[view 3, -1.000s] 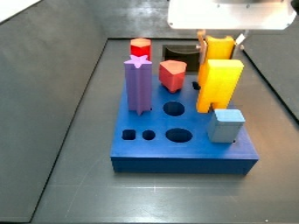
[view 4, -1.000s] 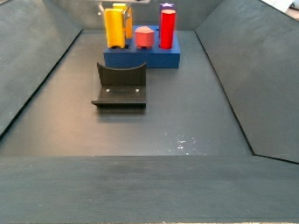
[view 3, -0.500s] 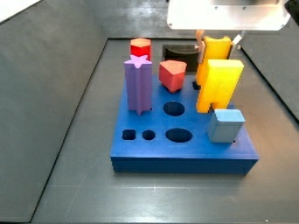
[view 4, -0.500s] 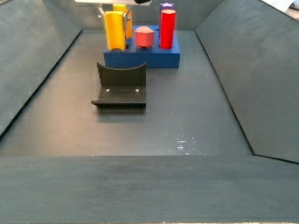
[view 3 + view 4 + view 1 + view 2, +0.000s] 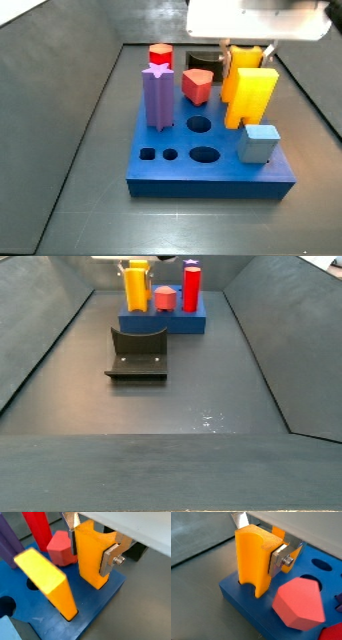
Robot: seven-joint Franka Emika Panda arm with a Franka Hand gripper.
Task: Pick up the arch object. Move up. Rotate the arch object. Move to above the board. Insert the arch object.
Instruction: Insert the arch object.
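In a side view the near end of the dark grey tray floor lies bare, and beyond it stands the dark L-shaped fixture on its base plate. Behind the fixture sits the thick blue square board, with round and smaller shaped holes showing in its near top face.

On the board's near right corner stands a small pale blue cube. Further back are a tall purple star-topped post, a short pinkish-red pentagonal block, a tall red post and a large yellow rectangular block, which leans across the frame in a wrist view.

At the far right of the board the slim yellow-orange arch object stands upright, legs down, on the board's far edge; whether the legs are fully seated in a hole cannot be told. The gripper is clamped on the arch object's upper part, its flat silver fingers pressed against both sides. In both side views the gripper's white body is cut off by the top edge, and in one of them the large yellow block hides part of the arch object
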